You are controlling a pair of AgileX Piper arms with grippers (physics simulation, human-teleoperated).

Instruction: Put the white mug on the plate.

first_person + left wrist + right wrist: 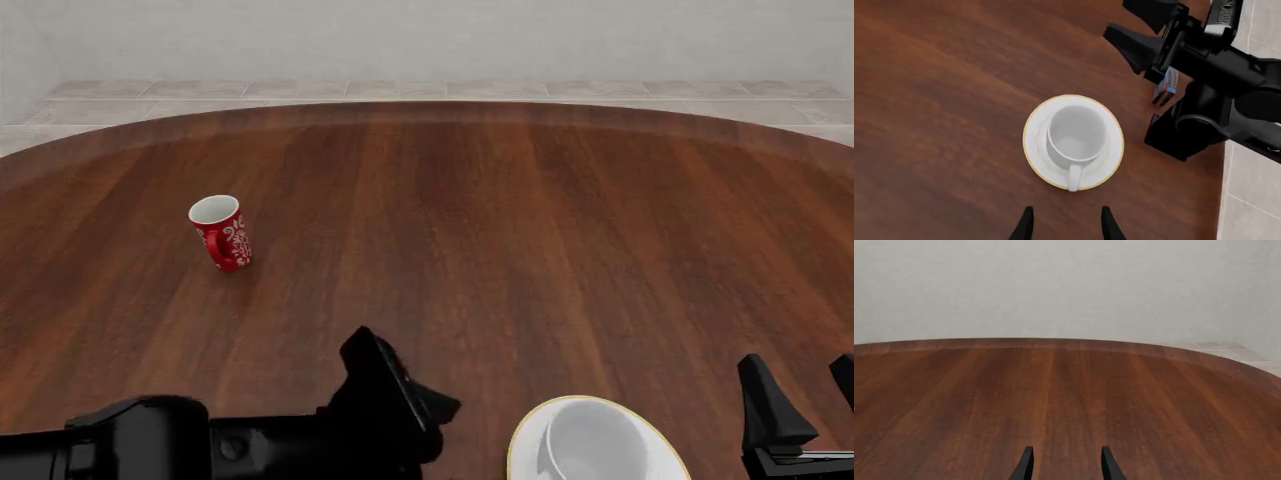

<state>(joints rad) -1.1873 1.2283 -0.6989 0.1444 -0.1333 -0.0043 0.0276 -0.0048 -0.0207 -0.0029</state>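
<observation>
The white mug (1077, 132) stands upright in the middle of the plate (1033, 150), its handle turned toward my left gripper (1067, 210). That gripper is open, holds nothing, and sits close to the plate. In the front view the mug (587, 448) and the gold-rimmed plate (523, 440) sit at the table's near edge, partly cut off by the frame. My right gripper (798, 368) is open and empty just right of the plate; in its own wrist view, the right gripper (1067, 450) faces bare wood.
A small red mug (222, 232) with a white pattern stands upright at the far left of the wooden table (507, 230). The left arm (267, 440) lies low along the near edge. The right arm (1214, 65) rises beside the plate, near the table's edge and tiled floor (1254, 180).
</observation>
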